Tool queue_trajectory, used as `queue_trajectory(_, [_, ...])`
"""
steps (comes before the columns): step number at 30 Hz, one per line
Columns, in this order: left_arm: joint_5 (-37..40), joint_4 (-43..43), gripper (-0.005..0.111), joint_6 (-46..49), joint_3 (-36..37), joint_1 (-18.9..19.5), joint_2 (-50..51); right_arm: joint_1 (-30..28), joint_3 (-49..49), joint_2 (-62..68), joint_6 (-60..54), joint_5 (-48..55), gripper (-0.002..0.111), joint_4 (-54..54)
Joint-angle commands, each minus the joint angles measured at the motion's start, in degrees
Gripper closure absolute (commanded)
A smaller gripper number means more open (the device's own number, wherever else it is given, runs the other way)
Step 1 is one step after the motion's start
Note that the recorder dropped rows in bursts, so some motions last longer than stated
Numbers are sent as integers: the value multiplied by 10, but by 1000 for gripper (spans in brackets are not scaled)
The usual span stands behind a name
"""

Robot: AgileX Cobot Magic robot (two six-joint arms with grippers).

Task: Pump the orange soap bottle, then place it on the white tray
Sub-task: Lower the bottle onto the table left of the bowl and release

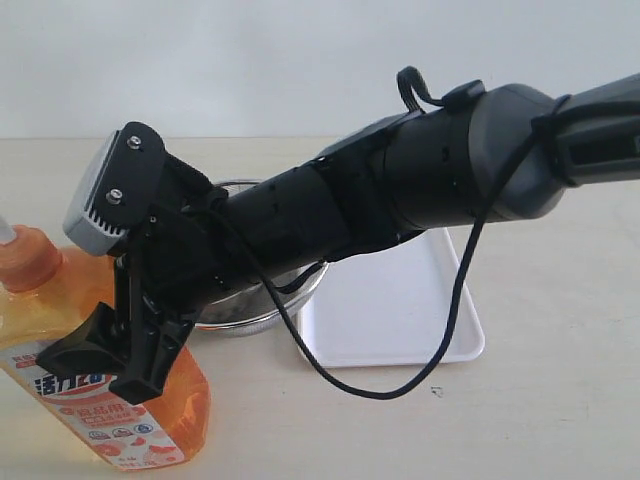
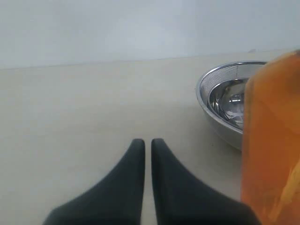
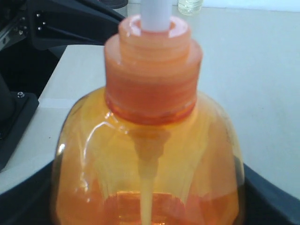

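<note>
While the orange soap bottle (image 1: pixel 60 310) is positioned at the near left, leaning left, its body is clamped by the right gripper (image 1: pixel 100 368). The left gripper (image 2: pixel 147 143) is seen with fingers together. The white tray (image 1: pixel 400 310) is located to the right, past a steel bowl (image 1: pixel 240 320).

The right arm (image 1: pixel 400 190) stretches from two o'clock down to eight o'clock across the exterior view, wrist pitched low. The right gripper (image 1: pixel 95 368) has its black fingers (image 1: pixel 150 350) clamped either side of the orange soap bottle (image 1: pixel 170 410). The left gripper (image 2: pixel 144 141) sits low, its tips all but touching.
</note>
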Motion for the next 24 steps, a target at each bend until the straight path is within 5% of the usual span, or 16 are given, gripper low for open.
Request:
queue_trajectory(1, [-5, -1, 102, 4, 2, -1, -2, -1, -4, -7, 21, 6, 94, -10])
queue_trajectory(10, [-5, -1, 102, 4, 2, -1, -2, -1, -4, -9, 73, 5, 41, -33])
queue_trajectory(24, [-5, -1, 102, 4, 2, -1, -2, -1, -4, -35, 174, -1, 23, -140])
